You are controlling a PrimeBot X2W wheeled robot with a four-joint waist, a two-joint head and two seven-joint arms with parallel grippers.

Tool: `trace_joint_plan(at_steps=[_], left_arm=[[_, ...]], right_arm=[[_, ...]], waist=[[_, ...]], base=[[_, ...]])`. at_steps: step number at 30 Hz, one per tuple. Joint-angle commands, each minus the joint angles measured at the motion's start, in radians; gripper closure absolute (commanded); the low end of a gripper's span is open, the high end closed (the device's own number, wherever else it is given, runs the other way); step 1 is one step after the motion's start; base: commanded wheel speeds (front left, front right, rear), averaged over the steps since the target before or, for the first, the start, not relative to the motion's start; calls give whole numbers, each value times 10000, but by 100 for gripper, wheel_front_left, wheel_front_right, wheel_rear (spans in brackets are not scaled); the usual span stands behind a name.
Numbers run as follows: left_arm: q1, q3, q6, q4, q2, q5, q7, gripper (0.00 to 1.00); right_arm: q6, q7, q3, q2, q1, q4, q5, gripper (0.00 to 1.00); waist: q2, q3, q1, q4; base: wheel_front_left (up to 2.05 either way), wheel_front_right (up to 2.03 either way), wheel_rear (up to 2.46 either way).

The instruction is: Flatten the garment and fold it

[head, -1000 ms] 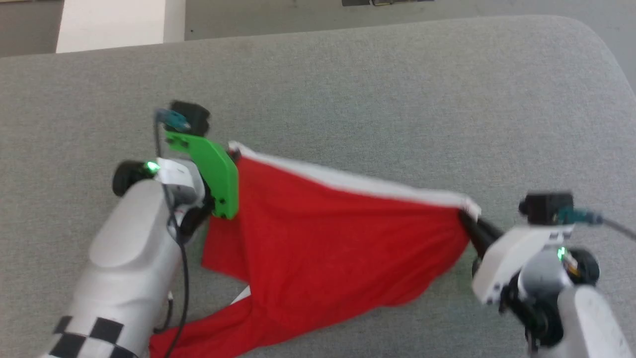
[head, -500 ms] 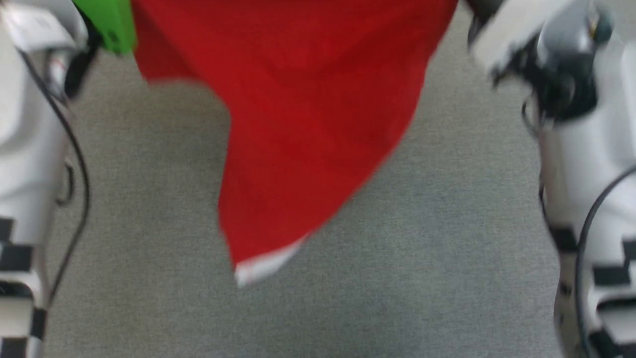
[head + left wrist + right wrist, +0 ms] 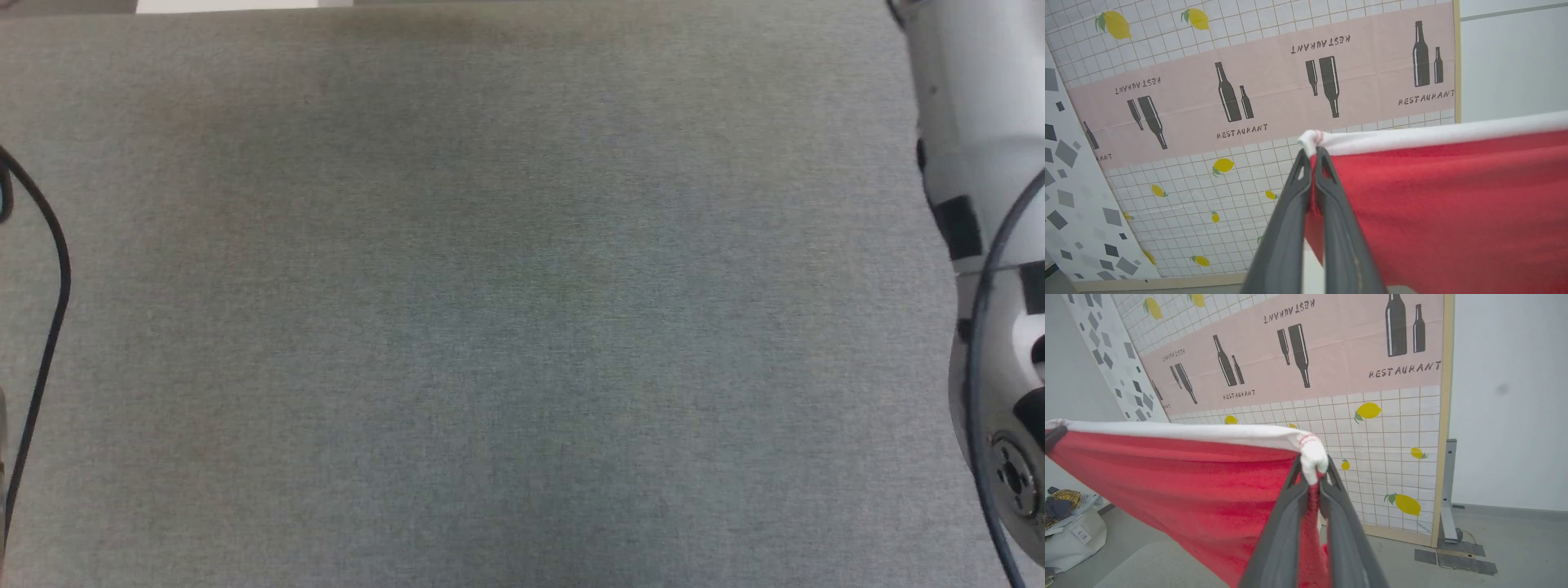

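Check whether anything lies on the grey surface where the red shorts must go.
Nothing visible does: the left tool and right tool each pinch a white-edged corner of the garment, held aloft. Over the grey surface, a black cable runs at the left edge, a pale forearm at the right.

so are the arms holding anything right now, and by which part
Both hold the garment by its white band: jaws of the left gripper pinch one end, jaws of the right gripper the other.

The work surface (image 3: 490, 310) is flat grey woven fabric.
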Motion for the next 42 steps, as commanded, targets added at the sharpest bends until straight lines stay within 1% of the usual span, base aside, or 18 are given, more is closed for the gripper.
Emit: trace_joint_plan(at_steps=[1, 5, 9, 12, 15, 16, 19, 22, 24, 28, 30, 33, 35, 39, 42], left_arm=[[255, 34, -62, 118, 91, -67, -175, 100], [1128, -161, -331, 259, 96, -199, -435, 100], [2334, -247, -474, 146, 83, -485, -619, 100], [3496, -151, -483, -246, 85, -867, -648, 100], [4846, -42, -343, -876, 94, -1232, -568, 100], [5536, -100, -284, -1227, 113, -1320, -441, 100], [7140, 139, 94, -2101, 61, -1859, -185, 100], [8986, 357, 674, -3237, 13, -2385, 260, 100], [10152, 442, 1087, -3961, -37, -2662, 559, 100], [12315, 466, 1881, -5087, -174, -3177, 1301, 100], [13173, 399, 2184, -5493, -221, -3347, 1630, 100], [14143, 229, 2509, -5956, -269, -3565, 2142, 100], [14675, 110, 2675, -6178, -291, -3738, 2514, 100], [15606, -91, 3029, -6693, -243, -4111, 3366, 100], [16196, -155, 3323, -7162, -71, -4348, 3998, 100]], right_arm=[[-21, -125, 99, -83, 118, 194, 14, 100], [-21, -277, 490, -83, 832, 449, 316, 100], [-21, -256, 1007, -83, 2086, 194, 837, 100], [-21, -85, 1417, -177, 3339, -434, 1324, 100], [-21, 97, 1781, -466, 4683, -1289, 1828, 100], [-21, 300, 1961, -661, 5334, -1735, 2054, 100], [-21, 621, 2286, -1115, 6727, -2812, 2460, 100], [-21, 953, 2657, -1685, 8194, -3874, 2596, 100], [-21, 1109, 2774, -1941, 9132, -4407, 2666, 100], [-21, 1446, 2913, -2354, 10833, -5113, 2524, 100], [-21, 1636, 2913, -2557, 11536, -5322, 2332, 100], [-21, 2037, 2592, -2695, 12447, -5503, 2182, 100], [-21, 2519, 2436, -2850, 12979, -5639, 1906, 100], [-21, 3670, 2049, -2978, 13942, -6041, 1671, 100], [-21, 4851, 1771, -3064, 14580, -6424, 1512, 100]], waist=[[85, 22, -2, 137], [85, -123, -2, 292], [85, -473, -2, 387], [85, -826, -2, 442], [85, -1225, -2, 471], [85, -1407, -2, 504], [85, -1808, -2, 481], [85, -2198, -2, 486], [85, -2426, -2, 492], [85, -2803, -2, 551], [85, -2968, -2, 620], [85, -3160, -2, 737], [85, -3279, -2, 788], [85, -3455, -2, 854], [85, -3540, -2, 844]], base=[[0, 0, 0], [0, 0, 0], [0, 0, 0], [0, 0, 0], [0, 0, 0], [0, 0, 0], [0, 0, 0], [0, 0, 0], [0, 0, 0], [0, 0, 0], [0, 0, 0], [0, 0, 0], [0, 0, 0], [0, 0, 0], [0, 0, 0]])
